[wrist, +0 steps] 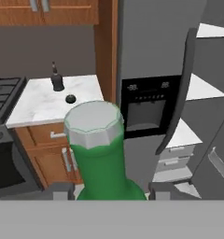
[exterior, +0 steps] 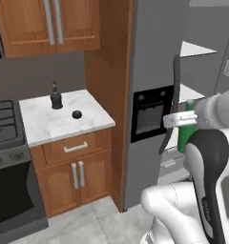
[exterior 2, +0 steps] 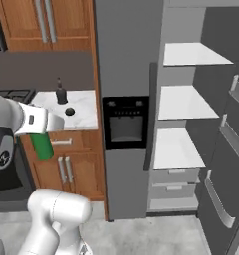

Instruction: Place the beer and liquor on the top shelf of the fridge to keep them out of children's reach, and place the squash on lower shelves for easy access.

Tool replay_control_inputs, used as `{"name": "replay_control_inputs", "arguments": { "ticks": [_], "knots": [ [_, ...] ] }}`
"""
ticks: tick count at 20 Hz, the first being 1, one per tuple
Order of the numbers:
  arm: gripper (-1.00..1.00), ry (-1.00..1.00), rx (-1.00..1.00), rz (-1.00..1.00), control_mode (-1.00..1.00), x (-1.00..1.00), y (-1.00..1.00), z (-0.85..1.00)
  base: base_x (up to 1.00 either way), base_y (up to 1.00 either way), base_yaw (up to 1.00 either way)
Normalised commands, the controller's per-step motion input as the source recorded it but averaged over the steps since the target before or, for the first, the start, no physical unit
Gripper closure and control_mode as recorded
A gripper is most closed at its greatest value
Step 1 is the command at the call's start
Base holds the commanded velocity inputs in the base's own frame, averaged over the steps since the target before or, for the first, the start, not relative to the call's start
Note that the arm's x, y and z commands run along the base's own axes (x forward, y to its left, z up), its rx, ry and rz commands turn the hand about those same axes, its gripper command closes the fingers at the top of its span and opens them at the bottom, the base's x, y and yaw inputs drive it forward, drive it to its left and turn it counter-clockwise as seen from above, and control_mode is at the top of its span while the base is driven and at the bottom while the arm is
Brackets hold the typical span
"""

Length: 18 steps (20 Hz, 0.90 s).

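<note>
Black liquor (exterior: 56,97) and dark squash (exterior: 77,114) are left on the marble counter (exterior: 45,123); the green beer (wrist: 103,154) is clamped in the gripper (wrist: 109,192) before the fridge (exterior 2: 126,74), whose white shelves are seen bare.

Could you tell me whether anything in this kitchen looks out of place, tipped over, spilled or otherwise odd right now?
Nothing stands out. The liquor stands upright on the marble counter with the squash beside it, apart. The beer is upright in the gripper, jaws closed on it. The fridge is open, its white shelves bare and level.
</note>
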Motion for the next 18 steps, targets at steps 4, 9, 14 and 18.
{"name": "replay_control_inputs", "arguments": {
  "ticks": [4,9,14,18],
  "knots": [
    [1.00,0.00,0.00,0.00,1.00,0.00,0.00,0.00,0.00,-0.71,-0.29],
    [1.00,0.00,0.00,0.00,1.00,0.00,0.00,0.00,0.07,-0.73,-0.18],
    [1.00,0.00,0.00,0.00,1.00,0.00,0.00,0.00,0.22,-0.60,-0.02],
    [1.00,0.00,0.00,0.00,1.00,0.00,0.00,0.00,0.32,-0.42,0.07]
  ]
}}
